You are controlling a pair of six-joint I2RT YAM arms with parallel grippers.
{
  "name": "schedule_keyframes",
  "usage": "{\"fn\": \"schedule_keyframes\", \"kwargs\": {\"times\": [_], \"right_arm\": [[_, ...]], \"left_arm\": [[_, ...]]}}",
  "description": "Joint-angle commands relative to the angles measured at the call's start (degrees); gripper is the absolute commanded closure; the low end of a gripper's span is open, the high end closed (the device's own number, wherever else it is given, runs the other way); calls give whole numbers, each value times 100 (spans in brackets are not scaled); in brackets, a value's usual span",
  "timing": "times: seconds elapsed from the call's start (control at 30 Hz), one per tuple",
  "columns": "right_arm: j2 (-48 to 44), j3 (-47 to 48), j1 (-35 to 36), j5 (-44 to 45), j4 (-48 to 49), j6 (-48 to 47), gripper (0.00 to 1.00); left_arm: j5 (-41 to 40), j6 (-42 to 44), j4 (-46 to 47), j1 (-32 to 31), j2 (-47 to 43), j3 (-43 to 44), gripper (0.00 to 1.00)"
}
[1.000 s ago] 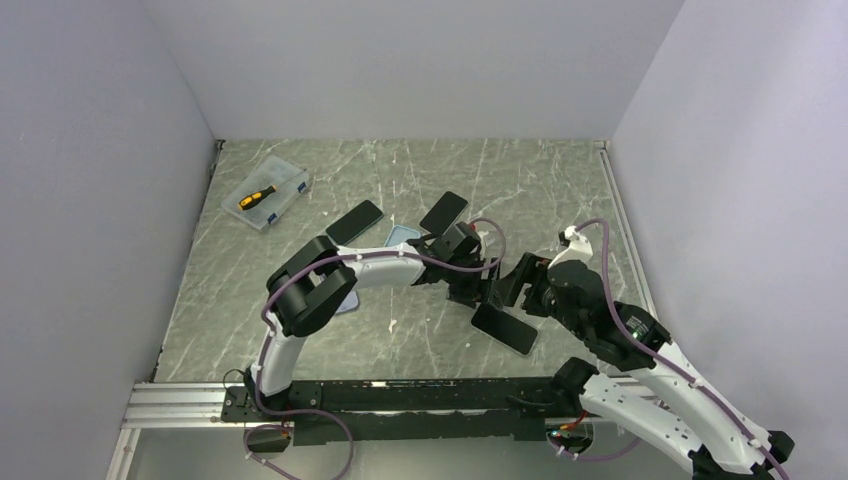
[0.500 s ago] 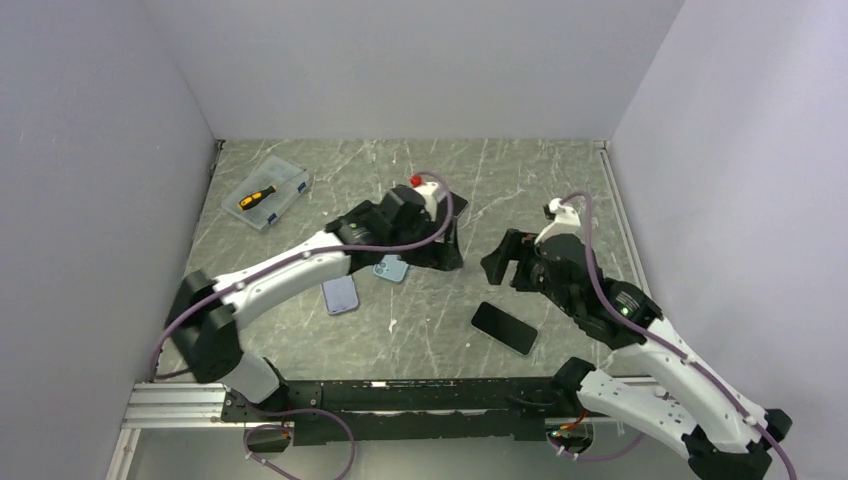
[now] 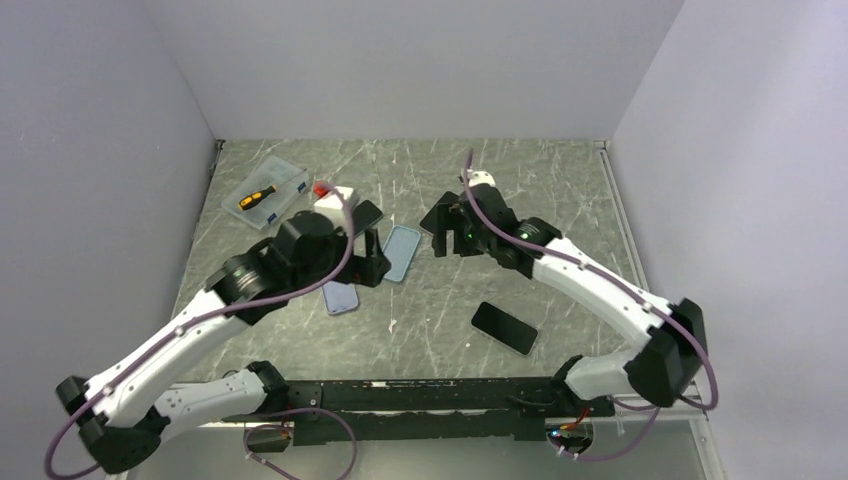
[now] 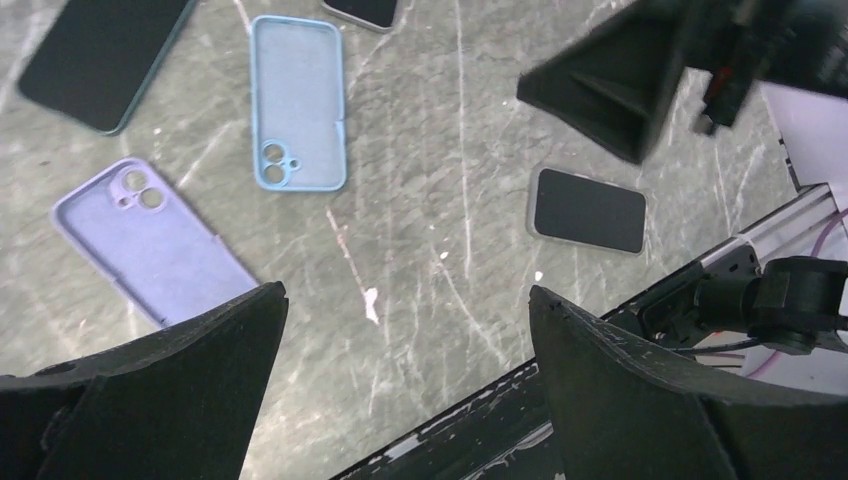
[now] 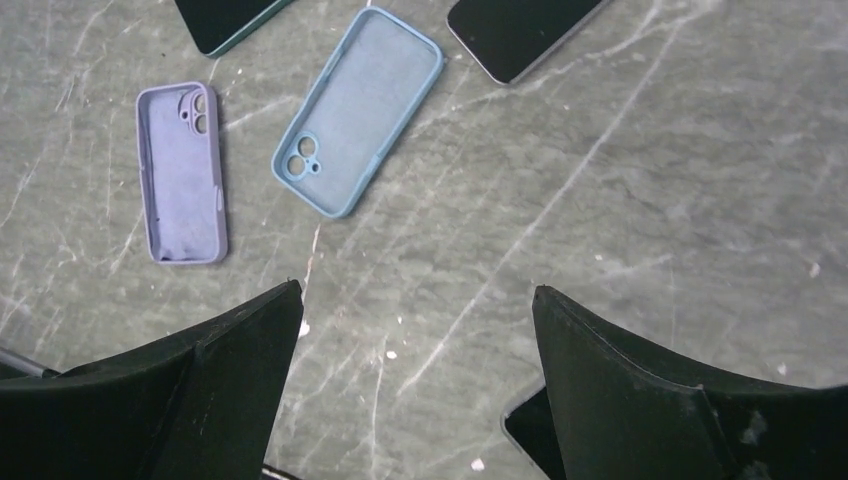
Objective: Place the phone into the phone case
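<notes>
Your left arm [image 3: 190, 325] sweeps up from the near left corner and bends over the middle of the counter [image 3: 560, 190]. The left jaws stand wide apart and empty, near the purple case [image 3: 340, 296]. Your right arm [image 3: 600, 285] loops in from the near right, the right jaws likewise spread and holding nothing. Nearest you, the black phone [image 3: 505, 327] lies flat, well apart from both. The blue case [image 3: 402, 252] lies hollow side up between the arms. Farther back lie a second phone [image 4: 100, 55] and a third phone [image 5: 520, 30]. A clear box [image 3: 285, 180] holding a screwdriver [image 3: 257, 196] sits far left.
</notes>
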Motion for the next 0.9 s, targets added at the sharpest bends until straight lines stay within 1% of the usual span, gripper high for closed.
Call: {"fn": "schedule_keyframes", "kwargs": {"times": [0.0, 0.17, 0.27, 0.4, 0.6, 0.7, 0.87], "right_arm": [[690, 615, -92, -353, 517, -307, 12], [1772, 1282, -144, -542, 603, -1011, 16], [2422, 1689, -244, -691, 641, -1743, 19], [3234, 2316, -346, -1192, 636, -2681, 24], [4343, 3540, -398, -1793, 116, -3531, 35], [4706, 3851, -401, -1944, 54, -3792, 42], [5195, 4221, -482, -1950, -116, -4028, 44]], "left_arm": [[-493, 160, -542, 50, -756, -277, 2], [-560, 228, -693, 51, -1644, -720, 1], [-552, 249, -757, 51, -2069, -976, 1], [-449, 286, -833, 58, -2503, -1243, 1], [-40, 433, -723, 51, -2796, -1556, 1], [84, 499, -680, 51, -2855, -1703, 1], [235, 536, -533, 51, -2948, -1835, 1]]}}
